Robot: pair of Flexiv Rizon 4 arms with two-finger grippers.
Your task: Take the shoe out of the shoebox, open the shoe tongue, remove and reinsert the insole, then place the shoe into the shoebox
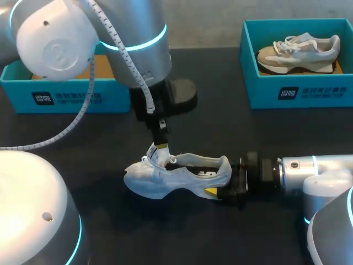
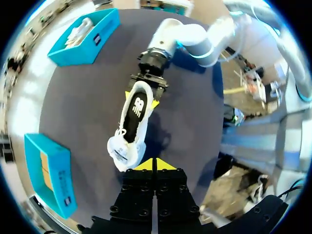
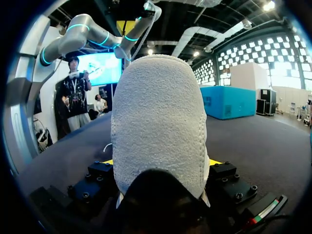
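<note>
A white shoe (image 1: pixel 175 175) sits upright on the dark table, toe toward the left. My left gripper (image 1: pixel 161 149) comes straight down onto the raised tongue (image 1: pixel 154 155), and in the left wrist view its yellow tips (image 2: pixel 155 165) are pressed together at the tongue's edge. The shoe (image 2: pixel 132 122) stretches ahead of it, with the insole (image 2: pixel 137 108) showing inside. My right gripper (image 1: pixel 223 185) lies level at the heel, its fingers wide and touching both sides. In the right wrist view the grey-white heel (image 3: pixel 158 122) fills the space between that gripper's (image 3: pixel 161 163) fingers.
A teal shoebox (image 1: pixel 298 91) at the back right holds a second beige-and-white shoe (image 1: pixel 298 51). Another teal box (image 1: pixel 66 94) stands at the back left, partly hidden by my left arm. Bare table lies in front of the shoe.
</note>
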